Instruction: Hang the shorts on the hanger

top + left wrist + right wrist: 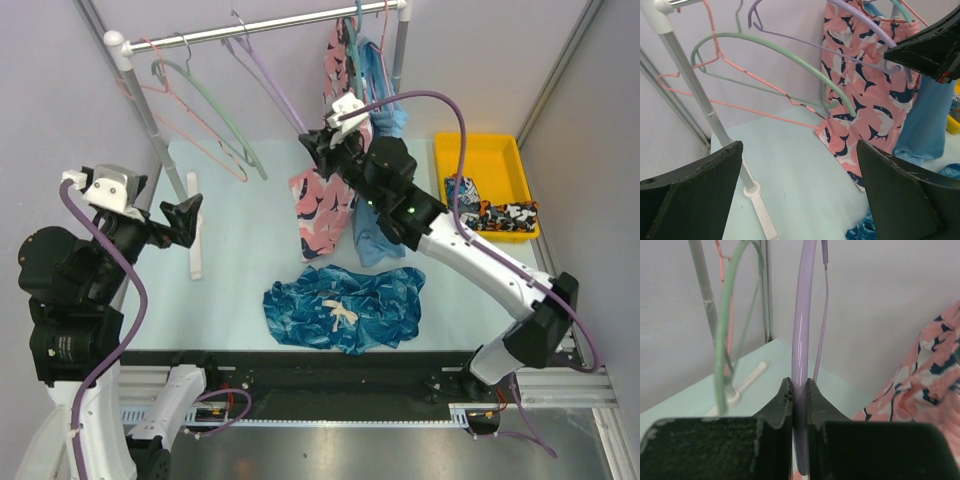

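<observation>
While the right hand [799,390] pinches the lilac hanger [802,330], the shorts [345,308] lie crumpled on the bench [240,270].
The right hand is closed tight on one arm of the hanger, which hangs by its hook from the rail [270,28] next to a green hanger [215,105] and a pink hanger [190,125]. The shorts rest near the front edge of the bench, drawstring up, well apart from the hanger. The left hand [185,215] hovers wide open over the bench's left side, holding nothing. A pink patterned garment [322,205] hangs beside the right hand.
</observation>
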{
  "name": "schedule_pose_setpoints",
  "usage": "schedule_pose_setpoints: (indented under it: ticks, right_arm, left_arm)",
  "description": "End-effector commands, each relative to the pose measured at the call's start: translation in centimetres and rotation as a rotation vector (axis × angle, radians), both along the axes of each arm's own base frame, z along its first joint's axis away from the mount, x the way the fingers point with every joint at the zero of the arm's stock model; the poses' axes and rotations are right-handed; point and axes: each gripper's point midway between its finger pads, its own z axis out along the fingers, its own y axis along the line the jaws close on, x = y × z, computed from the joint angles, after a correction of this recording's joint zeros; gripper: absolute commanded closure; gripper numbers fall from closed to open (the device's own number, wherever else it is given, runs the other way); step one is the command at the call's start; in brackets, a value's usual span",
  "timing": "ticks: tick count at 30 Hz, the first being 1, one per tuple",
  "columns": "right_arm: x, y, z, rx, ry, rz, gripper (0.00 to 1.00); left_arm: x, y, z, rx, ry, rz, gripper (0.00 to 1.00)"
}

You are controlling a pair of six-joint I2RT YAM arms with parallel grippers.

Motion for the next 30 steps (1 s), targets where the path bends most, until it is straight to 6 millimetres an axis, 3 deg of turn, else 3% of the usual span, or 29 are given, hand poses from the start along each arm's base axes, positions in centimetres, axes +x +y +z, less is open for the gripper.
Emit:
schedule_pose_setpoints:
  ticks: [1, 5, 7, 8, 10, 11, 12, 13, 14, 15, 16, 19, 20, 22, 26, 30]
  right_arm:
    - [-2.9, -3.9, 4.1, 0.075, -0.062, 0.038, 1.00]
    - [-4.7, -5.6, 1.4, 0.001, -0.002, 0.100, 1.00]
    - [-6.1, -6.8, 1.6, -0.012, 0.006, 0.149, 1.00]
    - [-7.5, -7.3, 0.8, -0.051, 0.034, 0.194, 1.00]
    - [-9.1, -8.1, 0.1, -0.091, 0.052, 0.227, 1.00]
    - [-10.0, -8.5, -1.5, -0.136, 0.100, 0.245, 1.00]
    - [-11.5, -9.6, -1.9, -0.151, 0.095, 0.254, 1.00]
    - [-12.3, -10.1, -2.8, -0.171, 0.115, 0.259, 1.00]
    - [-13.2, -11.0, -4.3, -0.203, 0.149, 0.256, 1.00]
    - [-13.8, -11.7, -6.1, -0.231, 0.176, 0.251, 1.00]
    - [-15.2, -13.2, -5.8, -0.225, 0.155, 0.242, 1.00]
    - [-17.0, -16.6, -8.1, -0.293, 0.170, 0.207, 1.00]
    - [-18.2, -17.2, -9.7, -0.339, 0.204, 0.240, 1.00]
    - [-20.0, -18.6, -10.3, -0.393, 0.158, 0.265, 1.00]
    - [-24.6, -19.3, -12.0, -0.444, 0.166, 0.429, 1.00]
    - [-27.3, -19.2, -12.9, -0.469, 0.168, 0.562, 1.00]
  left_arm:
    - [0.0, -1.4, 0.0, 0.004, -0.022, -0.082, 0.00]
    - [0.9, -2.3, -0.9, -0.003, 0.016, -0.138, 0.00]
    - [1.2, -3.4, -2.0, 0.005, 0.054, -0.207, 0.00]
    - [1.3, -3.8, -2.4, 0.012, 0.066, -0.235, 0.00]
    - [0.5, -5.6, -3.5, 0.053, 0.082, -0.370, 0.00]
    - [-0.4, -6.5, -3.7, 0.073, 0.072, -0.441, 0.00]
    - [-0.9, -7.3, -4.9, 0.087, 0.079, -0.505, 0.00]
    - [-3.0, -8.4, -4.9, 0.105, 0.040, -0.601, 0.00]
    - [-3.7, -8.7, -4.7, 0.122, -0.004, -0.627, 0.00]
    - [-4.1, -8.9, -5.0, 0.126, -0.019, -0.642, 0.00]
    - [-4.9, -9.1, -6.0, 0.135, -0.037, -0.660, 0.00]
    - [-5.1, -9.0, -8.4, 0.172, -0.010, -0.671, 0.00]
    - [-5.2, -8.9, -9.0, 0.184, -0.001, -0.672, 0.00]
    - [-5.1, -8.9, -10.8, 0.212, 0.029, -0.685, 0.00]
    - [-5.4, -9.0, -13.7, 0.261, 0.055, -0.730, 0.00]
    - [-5.9, -9.2, -17.3, 0.323, 0.098, -0.810, 0.00]
